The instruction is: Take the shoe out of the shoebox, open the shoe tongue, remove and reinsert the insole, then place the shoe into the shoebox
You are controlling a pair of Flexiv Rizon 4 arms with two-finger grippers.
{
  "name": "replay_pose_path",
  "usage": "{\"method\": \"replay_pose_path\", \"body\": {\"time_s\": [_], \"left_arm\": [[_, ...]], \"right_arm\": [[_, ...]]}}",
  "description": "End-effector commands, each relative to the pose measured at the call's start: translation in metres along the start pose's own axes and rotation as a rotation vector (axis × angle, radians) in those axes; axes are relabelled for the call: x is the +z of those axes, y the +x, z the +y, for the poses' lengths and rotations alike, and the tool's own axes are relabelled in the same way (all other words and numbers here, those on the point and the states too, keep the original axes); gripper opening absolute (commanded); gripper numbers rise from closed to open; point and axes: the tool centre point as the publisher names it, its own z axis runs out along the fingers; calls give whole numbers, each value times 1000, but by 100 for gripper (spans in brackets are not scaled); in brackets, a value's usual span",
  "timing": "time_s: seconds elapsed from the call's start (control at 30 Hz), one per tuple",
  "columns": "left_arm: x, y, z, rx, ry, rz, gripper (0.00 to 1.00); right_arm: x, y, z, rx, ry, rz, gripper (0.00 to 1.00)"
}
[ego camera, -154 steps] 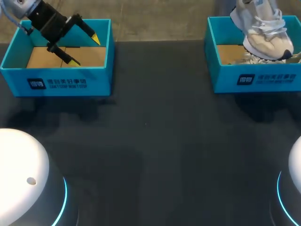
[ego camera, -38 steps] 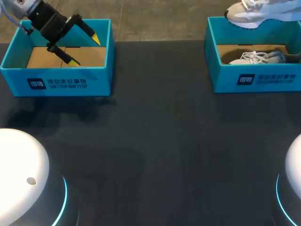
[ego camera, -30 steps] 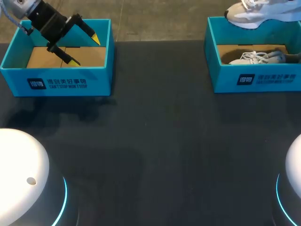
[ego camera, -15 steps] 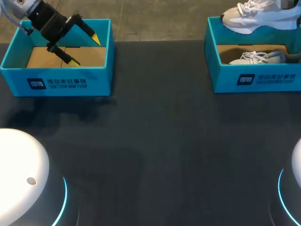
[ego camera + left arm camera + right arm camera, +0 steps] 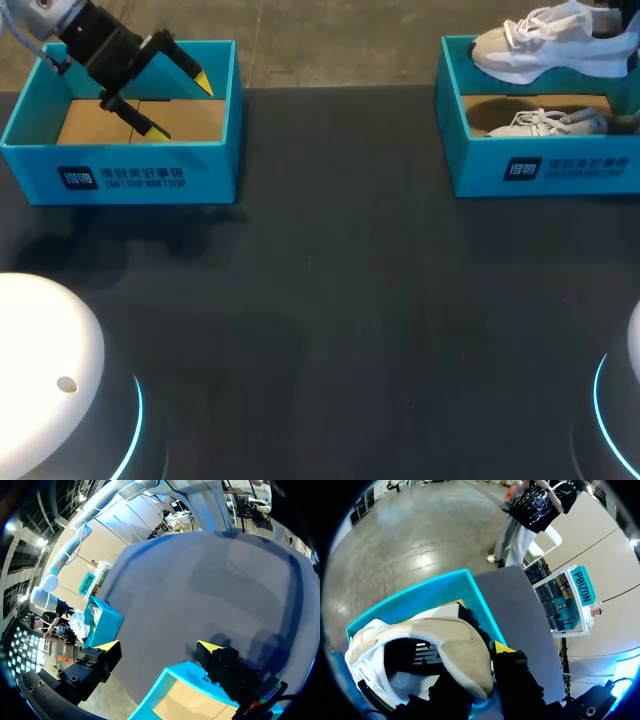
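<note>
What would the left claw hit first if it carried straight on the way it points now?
Most likely the bare dark table top, just beyond the left shoebox. The open left claw hovers over that box, angled out past its rim. Depth is unclear, so it might clip the rim first.

you have dark print on the front wall of the left shoebox (image 5: 215, 172) and likewise on the right shoebox (image 5: 478, 172): a small square logo (image 5: 78, 178), then a line of characters above a smaller line of letters.
</note>
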Motion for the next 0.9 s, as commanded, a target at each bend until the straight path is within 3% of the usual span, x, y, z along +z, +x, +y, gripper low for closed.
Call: {"method": "replay_pose_path", "body": {"time_s": [0.03, 0.9], "left_arm": [[0, 0, -1, 0, -3, 4, 100], [0, 0, -1, 0, -3, 4, 100]], "right_arm": [[6, 1, -7, -2, -11, -6, 0], [26, 7, -16, -21, 13, -24, 0]]}}
